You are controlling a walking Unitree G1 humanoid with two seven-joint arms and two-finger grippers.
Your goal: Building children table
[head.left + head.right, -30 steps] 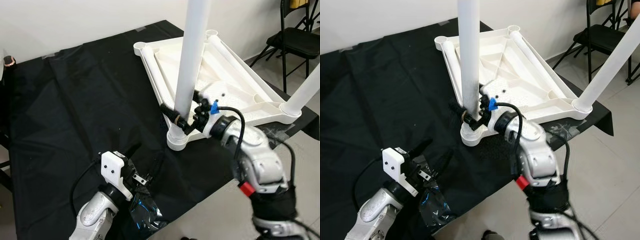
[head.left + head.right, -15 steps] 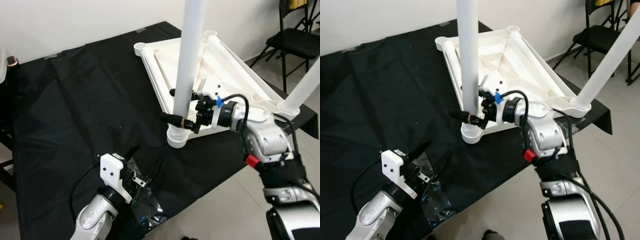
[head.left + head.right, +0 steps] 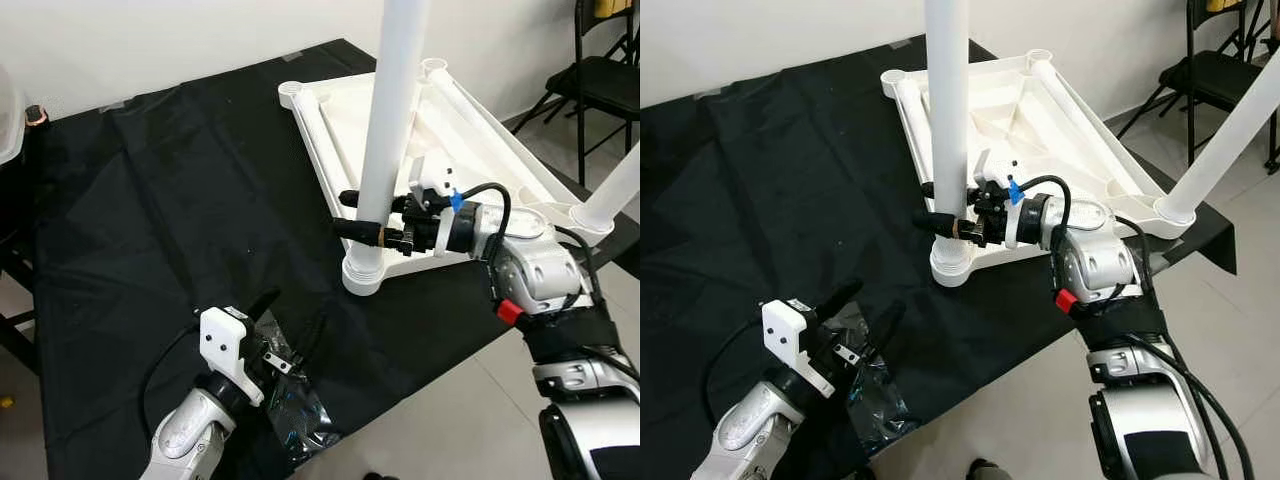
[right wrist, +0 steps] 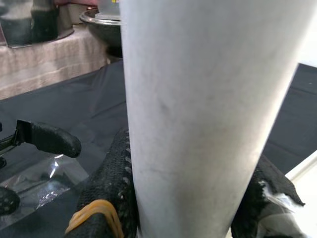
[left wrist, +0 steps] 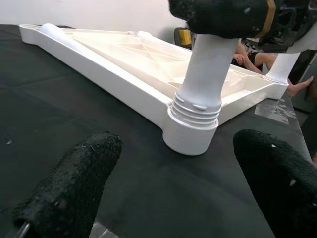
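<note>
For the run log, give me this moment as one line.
right pincer: shut on table leg | leg upright in tabletop corner socket | left pincer: open, idle over black cloth

Head stereo pair looks fwd/down from above the upright leg, both eyes sharing it w/ a slight sideways offset. Left wrist cam sits low, facing the leg's base from nearby. Right wrist cam's pressed right up against it.

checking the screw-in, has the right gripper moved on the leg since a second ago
Yes. The right gripper now clasps the leg at a different angle above the corner socket than before.
</note>
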